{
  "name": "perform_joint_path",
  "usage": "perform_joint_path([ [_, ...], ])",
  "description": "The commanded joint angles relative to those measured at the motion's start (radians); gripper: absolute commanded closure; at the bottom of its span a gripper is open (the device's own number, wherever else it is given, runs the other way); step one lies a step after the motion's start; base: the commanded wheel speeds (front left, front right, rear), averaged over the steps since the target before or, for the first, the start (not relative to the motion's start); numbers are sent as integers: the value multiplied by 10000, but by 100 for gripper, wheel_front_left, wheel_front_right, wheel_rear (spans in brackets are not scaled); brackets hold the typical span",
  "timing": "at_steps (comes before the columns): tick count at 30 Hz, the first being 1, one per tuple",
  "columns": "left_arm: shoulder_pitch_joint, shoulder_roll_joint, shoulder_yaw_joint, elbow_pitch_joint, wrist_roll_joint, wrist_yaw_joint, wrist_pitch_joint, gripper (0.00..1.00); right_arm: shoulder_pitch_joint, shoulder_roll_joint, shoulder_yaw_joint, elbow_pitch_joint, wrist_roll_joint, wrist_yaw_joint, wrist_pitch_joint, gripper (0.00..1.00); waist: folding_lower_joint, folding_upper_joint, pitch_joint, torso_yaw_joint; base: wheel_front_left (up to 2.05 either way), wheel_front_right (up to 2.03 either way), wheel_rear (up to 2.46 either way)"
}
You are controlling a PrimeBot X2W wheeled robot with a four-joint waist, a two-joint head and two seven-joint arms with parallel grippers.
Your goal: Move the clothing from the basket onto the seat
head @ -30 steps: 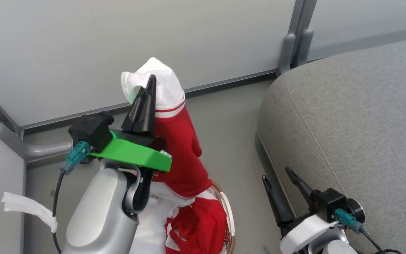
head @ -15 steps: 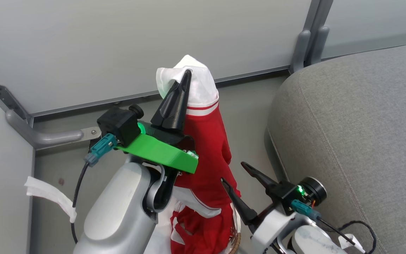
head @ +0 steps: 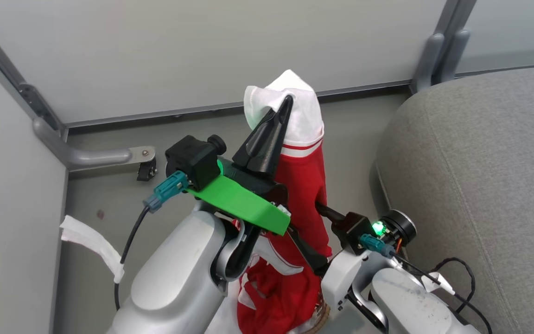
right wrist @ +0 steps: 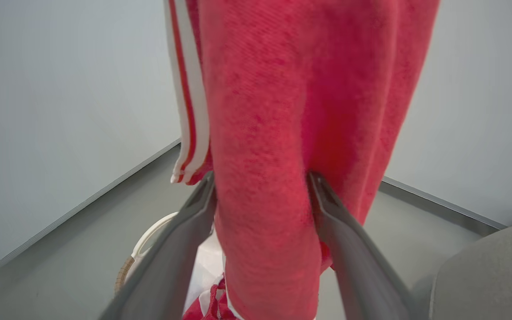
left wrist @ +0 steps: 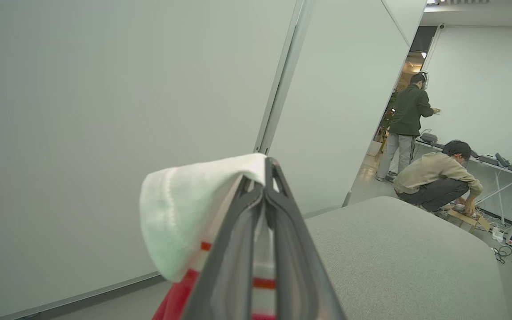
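Note:
My left gripper (head: 287, 99) is shut on the white top end of a red garment (head: 305, 185), which it holds high so that it hangs straight down. The left wrist view shows the shut gripper (left wrist: 266, 175) pinching the white fabric (left wrist: 185, 213). My right gripper (head: 303, 218) is open, one finger on each side of the hanging red cloth (right wrist: 265, 133); the cloth fills the gap of this gripper (right wrist: 260, 178). More red clothing (head: 267, 297) lies in the basket (head: 323, 316) below, whose rim (right wrist: 142, 244) peeks out. The grey seat (head: 480, 162) is to the right.
Pale partition walls enclose the corner, with a metal post foot (head: 144, 167) on the floor and a white strip (head: 91, 241) on the left arm's cable. A black cable (head: 457, 278) trails on the seat edge. Two people (left wrist: 434, 178) work far behind the seat.
The head camera has turned, shifting the picture. My right gripper moved from beside the seat over to the hanging garment and now straddles it. The left gripper keeps the garment raised.

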Motion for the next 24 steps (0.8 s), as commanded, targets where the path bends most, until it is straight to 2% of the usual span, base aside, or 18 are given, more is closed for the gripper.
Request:
perform_joint_path([
  [1,-201,27,-49,-14,-40,58,5,100,-175,-34,75,165,149,-3,-49,0,0,0,161,221,0,0,0],
  [2,-225,27,-104,-7,-85,58,5,100,-192,-32,115,271,253,-3,-49,2,0,0,177,266,0,0,0],
  [3,-253,23,-160,4,-109,75,5,100,-201,-32,155,435,419,-3,-49,58,0,0,198,319,0,0,0],
  [4,-268,23,-194,21,-122,95,5,100,-208,-35,266,571,560,-3,-49,82,0,0,215,362,0,0,0],
  [5,-283,23,-209,49,-132,122,5,100,-256,-31,282,660,679,-5,-49,100,0,0,231,397,0,0,0],
  [13,-107,22,57,258,-23,151,5,100,157,-33,101,861,960,-5,-49,100,0,0,308,386,0,0,0],
  [21,123,24,436,424,231,83,5,100,371,-31,-340,358,848,-5,-49,100,0,0,290,197,0,0,0],
  [22,190,24,475,514,276,106,5,73,424,-31,-427,183,852,-5,-49,100,0,0,289,160,0,0,0],
  [23,233,26,506,584,335,123,5,5,479,-29,-489,28,861,-5,-49,100,0,0,288,128,0,0,0],
  [24,259,24,569,665,435,142,6,0,541,-31,-562,-170,897,-5,-50,100,0,0,283,73,0,0,0],
])
